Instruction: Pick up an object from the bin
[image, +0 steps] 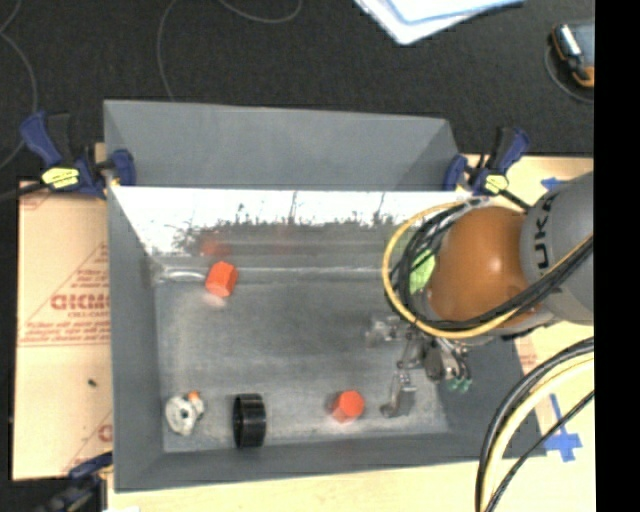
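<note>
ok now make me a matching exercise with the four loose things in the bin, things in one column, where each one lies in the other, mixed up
Things
1. orange block
2. black cylinder
3. round orange piece
4. white and silver piece

Places, as the view shows them
A. lower edge, between the white and silver piece and the round orange piece
B. lower left corner
C. upper left, near the far wall
D. lower edge, just left of the pincer

Pairs: 1-C, 2-A, 3-D, 4-B
</note>
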